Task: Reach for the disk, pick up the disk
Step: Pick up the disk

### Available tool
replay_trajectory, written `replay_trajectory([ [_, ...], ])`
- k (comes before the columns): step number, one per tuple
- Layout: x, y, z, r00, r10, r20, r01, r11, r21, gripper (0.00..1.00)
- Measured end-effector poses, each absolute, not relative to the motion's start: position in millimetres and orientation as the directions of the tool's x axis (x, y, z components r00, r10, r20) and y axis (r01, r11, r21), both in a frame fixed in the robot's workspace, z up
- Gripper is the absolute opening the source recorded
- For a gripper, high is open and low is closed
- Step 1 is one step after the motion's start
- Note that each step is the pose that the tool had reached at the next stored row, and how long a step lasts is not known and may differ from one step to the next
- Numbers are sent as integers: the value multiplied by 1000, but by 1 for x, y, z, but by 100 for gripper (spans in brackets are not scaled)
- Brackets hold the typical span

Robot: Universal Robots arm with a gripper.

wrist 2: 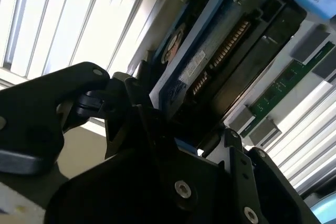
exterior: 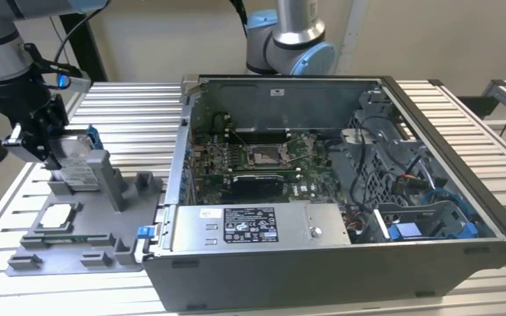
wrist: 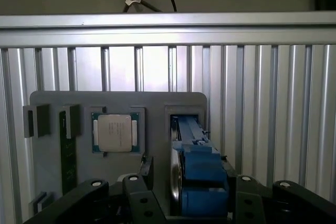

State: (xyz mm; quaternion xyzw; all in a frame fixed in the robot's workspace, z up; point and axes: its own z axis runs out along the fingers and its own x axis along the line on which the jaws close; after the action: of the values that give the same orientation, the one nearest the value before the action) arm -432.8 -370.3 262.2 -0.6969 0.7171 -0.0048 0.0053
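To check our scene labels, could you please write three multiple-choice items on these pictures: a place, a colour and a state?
1. Where is the disk? A on the floor; B on the grey fixture plate; C on a shelf.
2. What colour is its frame? A red; B green; C blue.
3. How does it sit? A upright on edge; B flat; C hanging.
Answers: B, the plate holds it beside the computer case; C, blue edges show in the first wrist view; A, it stands on edge in the plate.

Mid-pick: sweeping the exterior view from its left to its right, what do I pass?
The disk standing in the grey fixture → labelled grey metal box inside the open computer case → blue drive cage.
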Motion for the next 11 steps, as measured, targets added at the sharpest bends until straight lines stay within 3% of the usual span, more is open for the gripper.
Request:
replay_trajectory([
  [11, -433, -370, 262, -29, -1000, -1, -999, 29, -14, 0],
])
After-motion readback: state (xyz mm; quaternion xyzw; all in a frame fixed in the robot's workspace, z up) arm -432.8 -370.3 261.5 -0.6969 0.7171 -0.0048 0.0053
